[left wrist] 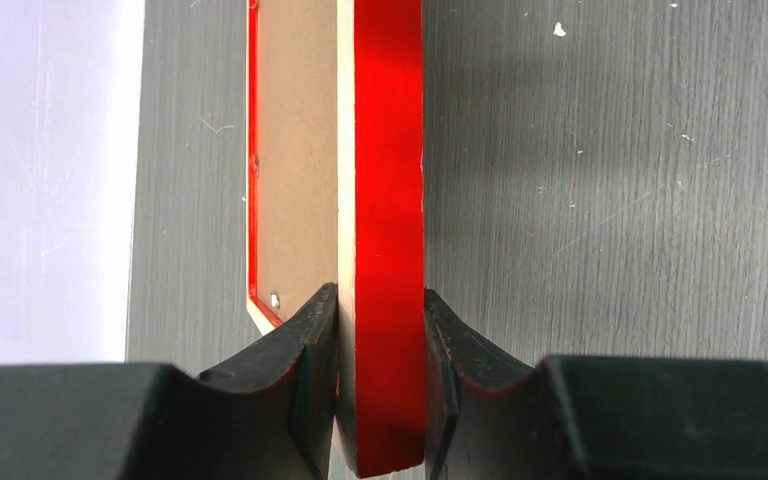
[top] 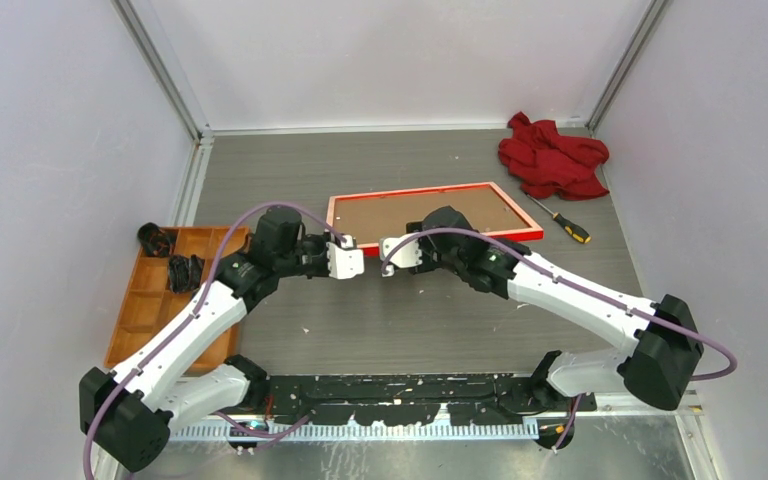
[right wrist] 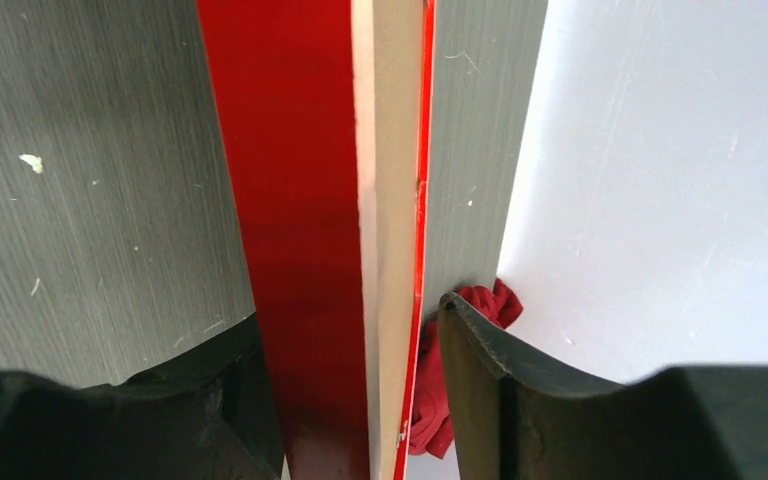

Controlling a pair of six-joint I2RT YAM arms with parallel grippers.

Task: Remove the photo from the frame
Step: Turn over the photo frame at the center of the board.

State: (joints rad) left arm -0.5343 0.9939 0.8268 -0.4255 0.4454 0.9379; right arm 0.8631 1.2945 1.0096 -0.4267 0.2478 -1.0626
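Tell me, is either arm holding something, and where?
Left gripper clamps the frame by its rim, at the near-left corner. Right gripper straddles the rim too, one finger apart from it.

Table (top: 360, 320): grey wood-grain top with scattered white specks, pale walls on three sides.
Far right corner: red cloth (top: 552, 158), crumpled in a heap, against the right wall.
Screwdriver (top: 560, 220): just in front of the cloth, lying flat, apart from it, yellow-black handle toward the near right.
Left edge: orange tray (top: 130, 330) with compartments; two black items (top: 185, 272) in its far end, type unclear.
Mid-table: red-rimmed frame with brown backing (top: 415, 212), held at its near rim.
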